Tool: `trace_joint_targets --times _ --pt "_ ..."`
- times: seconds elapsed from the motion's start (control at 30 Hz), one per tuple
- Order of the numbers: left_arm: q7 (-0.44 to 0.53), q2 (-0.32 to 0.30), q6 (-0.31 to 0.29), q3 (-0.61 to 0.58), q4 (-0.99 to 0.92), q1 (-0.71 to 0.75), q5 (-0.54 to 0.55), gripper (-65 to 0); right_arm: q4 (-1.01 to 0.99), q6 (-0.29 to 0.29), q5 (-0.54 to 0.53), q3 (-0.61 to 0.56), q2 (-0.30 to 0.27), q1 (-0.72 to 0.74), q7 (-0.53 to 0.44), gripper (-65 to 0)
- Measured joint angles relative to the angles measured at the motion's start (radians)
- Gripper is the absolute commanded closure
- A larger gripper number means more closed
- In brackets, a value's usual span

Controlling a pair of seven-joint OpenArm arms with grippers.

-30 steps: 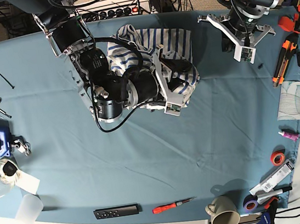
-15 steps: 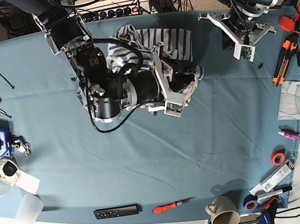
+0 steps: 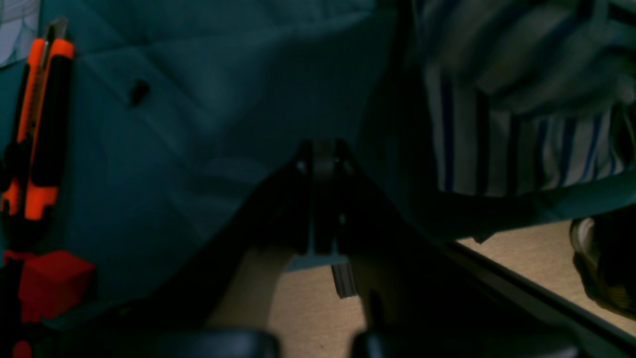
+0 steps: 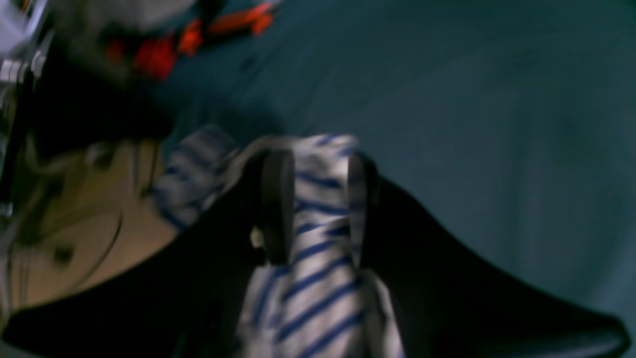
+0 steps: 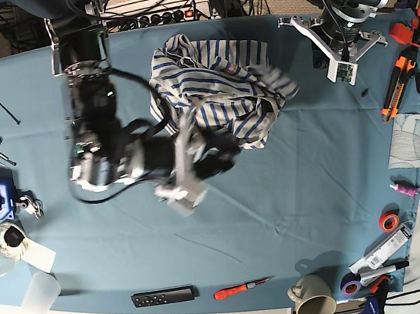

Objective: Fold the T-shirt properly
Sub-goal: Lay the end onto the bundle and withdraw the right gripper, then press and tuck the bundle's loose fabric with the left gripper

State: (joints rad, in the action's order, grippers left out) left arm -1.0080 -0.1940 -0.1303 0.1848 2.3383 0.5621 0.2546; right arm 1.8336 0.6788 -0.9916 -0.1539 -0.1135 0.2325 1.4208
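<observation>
Right claw [image 4: 313, 209] has swung off the T-shirt [image 5: 216, 86], jaws apart with striped cloth loose between them; left claw [image 5: 342, 70] sits pinched, empty. Shirt's still bunched up.

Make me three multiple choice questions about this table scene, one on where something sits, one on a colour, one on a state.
1. The mug sits near which table edge in the base view?
A. top
B. bottom
C. left

2. The T-shirt stripes are
A. blue
B. red
C. green

3. The left tool is
A. gripping the shirt
B. shut and empty
C. wide open

Answers: 1 B, it stands by the bottom edge beside the screwdriver. 2 A, thin blue lines on white. 3 B, its jaws meet with nothing between them, over bare tablecloth.
</observation>
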Motion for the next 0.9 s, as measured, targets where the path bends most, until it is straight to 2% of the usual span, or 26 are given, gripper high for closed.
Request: trace_joint_targets --times 0.13,0.17,0.37,0.47,0.63,0.7,0.9 --pt "0.027 0.000 0.000 0.000 0.000 0.000 0.040 0.0 0.001 0.001 0.004 0.138 0.003 0.000 0.000 -19.1" --pt "0.038 0.000 -0.016 0.000 0.000 0.000 0.062 0.0 0.002 0.000 0.028 0.176 0.003 0.000 -0.003 -19.1" --pt "0.057 0.000 -0.225 0.000 0.000 -0.038 0.227 0.0 0.001 -0.078 0.207 0.333 -0.046 -0.021 -0.003 -19.1" --pt "0.067 0.000 -0.288 0.000 0.000 -0.068 0.275 0.0 0.001 -0.089 0.243 0.367 -0.096 -0.051 -0.005 -19.1" --pt "0.068 0.000 -0.338 0.000 0.000 -0.115 0.320 0.0 0.001 -0.103 0.288 0.389 -0.173 -0.124 -0.004 -19.1" --pt "0.067 0.001 -0.339 -0.001 0.000 -0.134 0.342 0.0 0.001 -0.103 0.304 0.389 -0.196 -0.154 -0.006 -19.1" --pt "0.068 0.000 -0.339 0.000 0.000 -0.196 0.349 0.0 0.001 -0.133 0.375 0.402 -0.216 -0.245 -0.006 -19.1"
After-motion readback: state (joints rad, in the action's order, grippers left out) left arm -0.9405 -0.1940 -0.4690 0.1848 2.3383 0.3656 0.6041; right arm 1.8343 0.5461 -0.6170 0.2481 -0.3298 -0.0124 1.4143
